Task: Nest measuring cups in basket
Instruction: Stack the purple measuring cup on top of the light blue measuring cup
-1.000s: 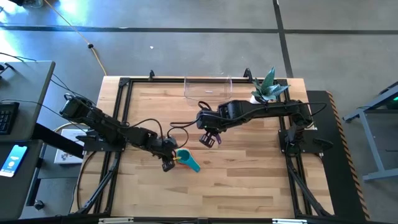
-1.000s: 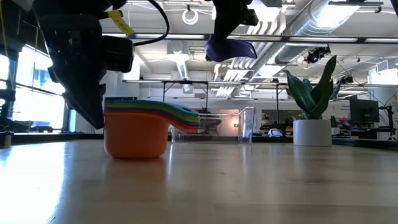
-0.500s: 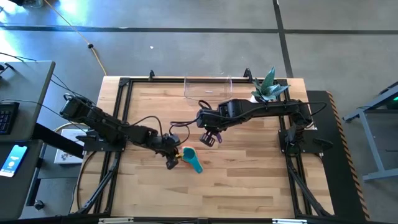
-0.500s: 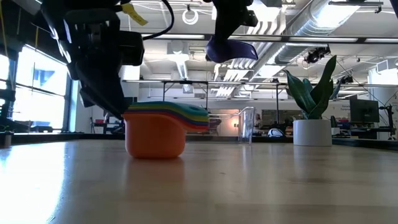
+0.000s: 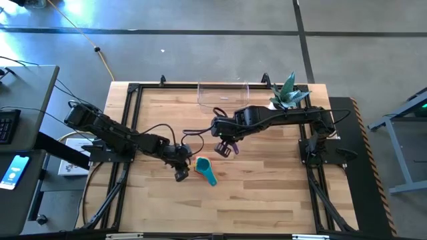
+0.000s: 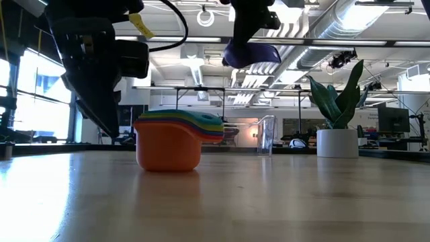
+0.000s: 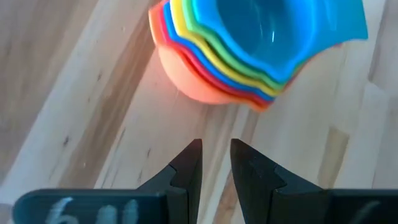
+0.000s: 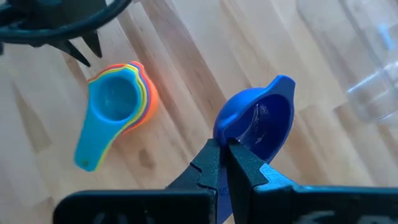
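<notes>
A nested stack of measuring cups [image 5: 203, 167], orange at the bottom and teal on top, stands on the wooden table near its middle, handles pointing toward the near right. My left gripper [image 7: 214, 155] hovers just left of the stack [image 7: 242, 50], slanting down, open by a narrow gap and clear of it. My right gripper [image 8: 222, 149] hangs high over the table's middle [image 5: 223, 148], shut on a purple cup [image 8: 258, 121]. The clear basket [image 5: 223, 93] sits at the far edge. My right gripper pinches the purple cup's bowl wall [image 8: 229, 135] at the rim, where the handle [image 8: 283, 84] joins it. The fingers come from above, slanting down. The cup is lifted well clear of the table [image 6: 248, 54], tipped on its side.
A white pot with a green plant [image 5: 285, 97] stands at the far right corner, right of the basket. Bare wood lies along the near half of the table and between the stack and the basket.
My left gripper has nudged toward the table's right against the stack, then drawn back a little to the left. The stack has slid a short way along the table to the right and stays upright. My right gripper has kept still with the purple cup.
</notes>
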`<move>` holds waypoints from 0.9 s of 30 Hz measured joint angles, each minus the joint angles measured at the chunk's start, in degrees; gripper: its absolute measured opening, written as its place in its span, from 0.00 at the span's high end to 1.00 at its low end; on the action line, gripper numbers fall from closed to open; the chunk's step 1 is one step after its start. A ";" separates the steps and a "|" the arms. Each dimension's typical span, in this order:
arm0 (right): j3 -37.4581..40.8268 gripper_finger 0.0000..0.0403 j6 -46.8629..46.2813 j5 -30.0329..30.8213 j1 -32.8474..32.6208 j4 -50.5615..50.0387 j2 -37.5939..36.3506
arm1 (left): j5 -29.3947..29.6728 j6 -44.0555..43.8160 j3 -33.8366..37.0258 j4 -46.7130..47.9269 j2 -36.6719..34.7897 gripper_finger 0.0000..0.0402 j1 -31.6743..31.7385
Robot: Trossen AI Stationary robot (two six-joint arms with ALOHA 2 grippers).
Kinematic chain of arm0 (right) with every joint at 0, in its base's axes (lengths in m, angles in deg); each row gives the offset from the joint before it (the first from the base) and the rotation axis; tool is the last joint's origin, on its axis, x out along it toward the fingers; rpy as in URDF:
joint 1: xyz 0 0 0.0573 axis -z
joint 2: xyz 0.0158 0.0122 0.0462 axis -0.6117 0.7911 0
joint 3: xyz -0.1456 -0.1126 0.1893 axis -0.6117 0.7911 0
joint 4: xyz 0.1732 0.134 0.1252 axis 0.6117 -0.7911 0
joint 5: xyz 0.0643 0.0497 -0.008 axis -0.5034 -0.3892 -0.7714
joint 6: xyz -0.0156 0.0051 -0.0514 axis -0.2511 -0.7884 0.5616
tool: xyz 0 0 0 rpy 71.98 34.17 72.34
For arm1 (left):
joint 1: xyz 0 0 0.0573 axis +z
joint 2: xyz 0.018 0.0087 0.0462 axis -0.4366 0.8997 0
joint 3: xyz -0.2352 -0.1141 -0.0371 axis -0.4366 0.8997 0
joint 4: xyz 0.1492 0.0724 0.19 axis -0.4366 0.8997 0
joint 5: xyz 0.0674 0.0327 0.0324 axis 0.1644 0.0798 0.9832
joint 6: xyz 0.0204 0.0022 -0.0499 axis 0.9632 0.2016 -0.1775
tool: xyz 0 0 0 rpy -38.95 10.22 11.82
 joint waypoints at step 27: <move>0.02 1.00 -12.31 -9.60 -5.81 22.80 9.43 | -1.28 2.57 -0.07 16.09 -23.65 0.82 -0.11</move>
